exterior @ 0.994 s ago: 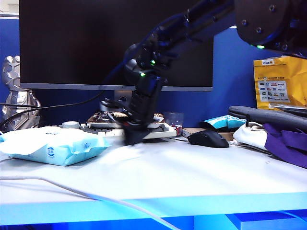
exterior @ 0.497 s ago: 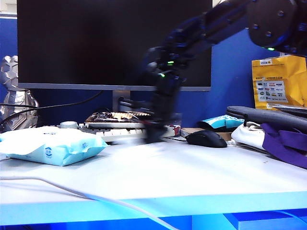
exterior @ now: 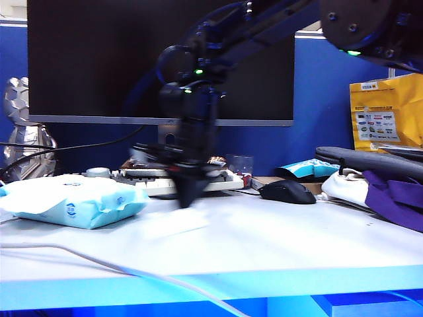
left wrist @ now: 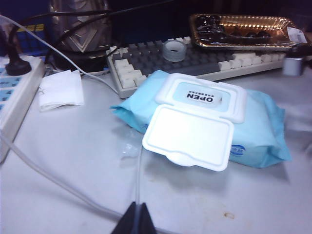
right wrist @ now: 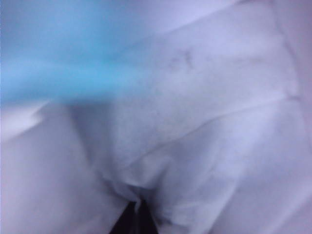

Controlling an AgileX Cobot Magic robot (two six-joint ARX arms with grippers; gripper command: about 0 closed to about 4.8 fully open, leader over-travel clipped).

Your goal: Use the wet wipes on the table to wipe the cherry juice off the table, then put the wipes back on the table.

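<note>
The wet wipes sheet [right wrist: 195, 126] fills the right wrist view, thin, white and creased. My right gripper [right wrist: 134, 214] is shut on a pinch of it. In the exterior view that gripper [exterior: 187, 198] points down at the table [exterior: 277, 244], left of the middle, and the sheet [exterior: 168, 224] lies spread under it on the white top. The cherry juice is hidden; only faint marks show on the sheet. My left gripper [left wrist: 137, 217] is shut, hovering over a white cable [left wrist: 139, 175] near the blue pack [left wrist: 258, 131].
A light-blue pack of wipes [exterior: 73, 201] with its lid open lies on the left. A keyboard [exterior: 155, 181], a black mouse [exterior: 287, 191] and a monitor [exterior: 132, 59] stand behind. Purple cloth [exterior: 393, 198] lies at the right. A folded white paper [left wrist: 61, 90] and a power strip [left wrist: 14, 97] lie beside the pack.
My right gripper swept right across the table with the sheet, then back left to about where it began. The left gripper has kept still.
</note>
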